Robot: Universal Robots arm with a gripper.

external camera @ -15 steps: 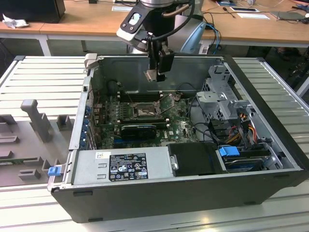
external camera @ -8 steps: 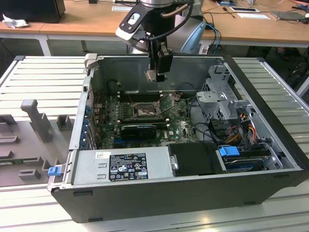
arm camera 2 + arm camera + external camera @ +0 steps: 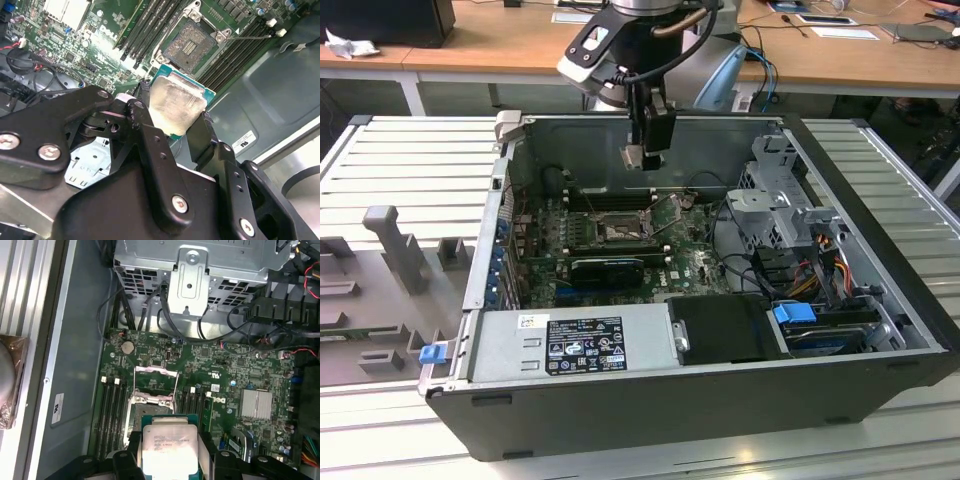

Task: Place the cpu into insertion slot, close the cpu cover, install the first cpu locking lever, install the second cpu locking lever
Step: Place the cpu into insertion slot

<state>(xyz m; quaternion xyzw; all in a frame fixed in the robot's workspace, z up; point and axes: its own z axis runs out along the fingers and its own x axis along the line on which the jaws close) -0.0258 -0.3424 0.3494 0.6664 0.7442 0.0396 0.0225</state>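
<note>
We see the black-and-silver jointed arm [image 3: 620,45] reaching straight down, its black two-fingered gripper [image 3: 636,157] clamped from both sides on the flat silvery square cpu [image 3: 177,106].

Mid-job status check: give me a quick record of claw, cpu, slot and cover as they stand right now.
claw: shut on the cpu, above the open computer case
cpu: gripped at its edges, in the air, not seated
insertion slot: bare, contacts exposed, no chip in it
cpu cover: swung open, clear of the slot
task progress: cpu picked up, not yet inserted
</note>
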